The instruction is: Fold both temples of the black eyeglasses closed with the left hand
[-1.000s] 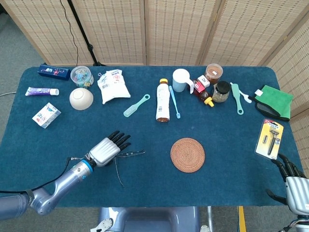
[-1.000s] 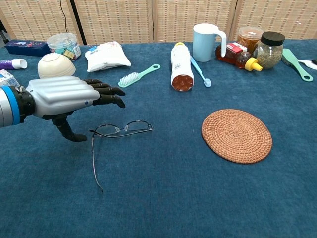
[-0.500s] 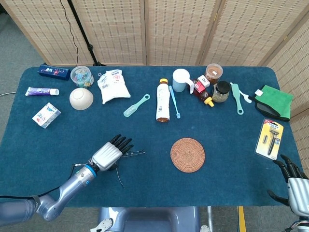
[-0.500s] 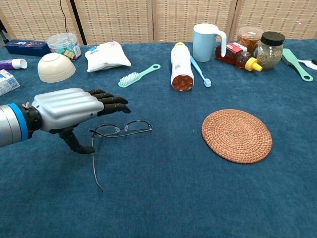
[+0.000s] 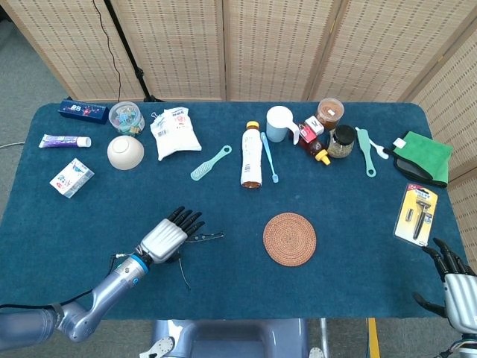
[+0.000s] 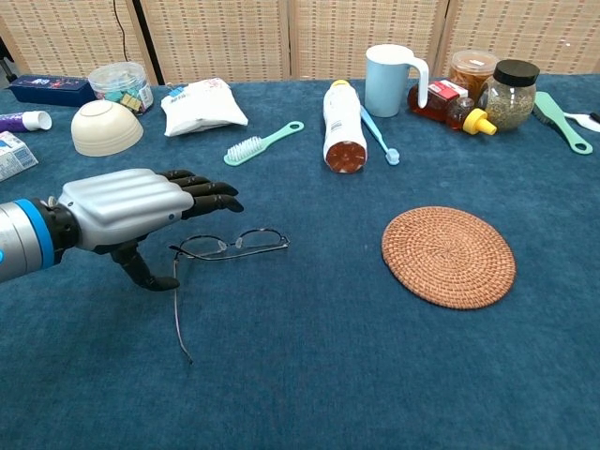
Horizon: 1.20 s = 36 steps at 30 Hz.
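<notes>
The black eyeglasses [image 6: 232, 245] lie on the blue table, lenses facing away, thin wire frame. One temple [image 6: 178, 314] sticks out toward the front edge; the other temple is folded in across the lenses. My left hand [image 6: 127, 208] hovers flat over the left end of the eyeglasses [image 5: 201, 237], fingers stretched out and apart, thumb [image 6: 142, 270] hanging down beside the hinge. It holds nothing. In the head view the left hand [image 5: 165, 237] covers only the left end of the frame. My right hand [image 5: 456, 277] sits at the table's front right corner, fingers spread, empty.
A round woven coaster [image 6: 448, 256] lies right of the eyeglasses. Along the back stand a bottle on its side [image 6: 343, 124], a mint brush [image 6: 262, 142], a mug [image 6: 390, 80], jars, a white bowl [image 6: 106, 127] and a packet [image 6: 201, 105]. A razor pack [image 5: 417, 214] lies near the right edge.
My left hand dropped lower and came closer to the front, its thumb now next to the eyeglasses' left hinge. The eyeglasses and the right hand have stayed put.
</notes>
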Each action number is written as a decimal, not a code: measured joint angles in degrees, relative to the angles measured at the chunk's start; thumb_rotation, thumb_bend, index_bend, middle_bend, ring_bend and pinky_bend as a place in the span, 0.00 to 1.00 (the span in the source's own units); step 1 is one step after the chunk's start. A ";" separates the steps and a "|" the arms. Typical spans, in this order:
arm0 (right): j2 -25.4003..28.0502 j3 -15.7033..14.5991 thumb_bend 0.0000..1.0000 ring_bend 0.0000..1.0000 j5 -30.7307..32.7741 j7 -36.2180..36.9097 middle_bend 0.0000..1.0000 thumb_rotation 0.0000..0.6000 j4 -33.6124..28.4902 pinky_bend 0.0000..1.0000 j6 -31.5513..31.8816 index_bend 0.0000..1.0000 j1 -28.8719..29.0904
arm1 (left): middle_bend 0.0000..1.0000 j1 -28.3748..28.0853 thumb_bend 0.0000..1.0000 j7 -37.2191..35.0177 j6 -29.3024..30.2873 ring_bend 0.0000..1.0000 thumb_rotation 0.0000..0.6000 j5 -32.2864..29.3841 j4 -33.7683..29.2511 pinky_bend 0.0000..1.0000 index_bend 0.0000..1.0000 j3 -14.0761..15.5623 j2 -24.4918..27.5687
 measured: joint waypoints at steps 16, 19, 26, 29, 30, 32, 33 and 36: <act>-0.10 0.00 0.03 0.21 0.11 -0.35 0.09 1.00 -0.23 0.38 -0.11 0.18 -0.01 | 0.00 -0.22 0.23 -0.38 -1.31 0.00 0.93 0.10 -0.46 0.00 0.09 0.87 1.25; -0.07 -0.01 0.03 0.21 0.12 -0.26 0.09 1.00 -0.15 0.38 0.02 0.18 -0.10 | 0.00 -0.20 0.23 -0.15 -1.38 0.00 0.93 -0.14 -0.04 0.00 0.09 0.86 0.60; 0.05 -0.06 0.03 0.21 0.27 0.04 0.09 1.00 0.02 0.38 0.26 0.18 -0.37 | 0.00 -0.39 0.23 0.80 -1.67 0.00 0.93 -0.79 1.25 0.00 0.12 0.63 -0.98; 0.05 -0.07 0.03 0.21 0.36 0.12 0.09 1.00 0.10 0.38 0.35 0.18 -0.48 | 0.00 -0.56 0.23 1.16 -1.95 0.00 0.93 -1.30 1.88 0.00 0.14 0.40 -1.56; 0.05 -0.07 0.03 0.21 0.37 0.12 0.09 1.00 0.11 0.38 0.37 0.18 -0.50 | 0.00 -0.60 0.23 1.24 -2.01 0.00 0.93 -1.49 2.04 0.00 0.15 0.30 -1.73; 0.09 -0.06 0.03 0.21 0.36 0.13 0.09 1.00 0.10 0.38 0.47 0.18 -0.56 | 0.00 -0.62 0.23 1.31 -1.97 0.00 0.93 -1.61 2.15 0.00 0.17 0.22 -1.89; 0.10 -0.06 0.03 0.21 0.35 0.12 0.09 1.00 0.09 0.38 0.48 0.18 -0.57 | 0.00 -0.61 0.23 1.35 -1.88 0.00 0.93 -1.60 2.25 0.00 0.17 0.21 -1.95; 0.16 -0.05 0.03 0.21 0.30 0.07 0.09 1.00 -0.02 0.38 0.44 0.18 -0.54 | 0.00 -0.54 0.23 1.20 -1.81 0.00 0.93 -1.72 2.36 0.00 0.18 0.19 -2.05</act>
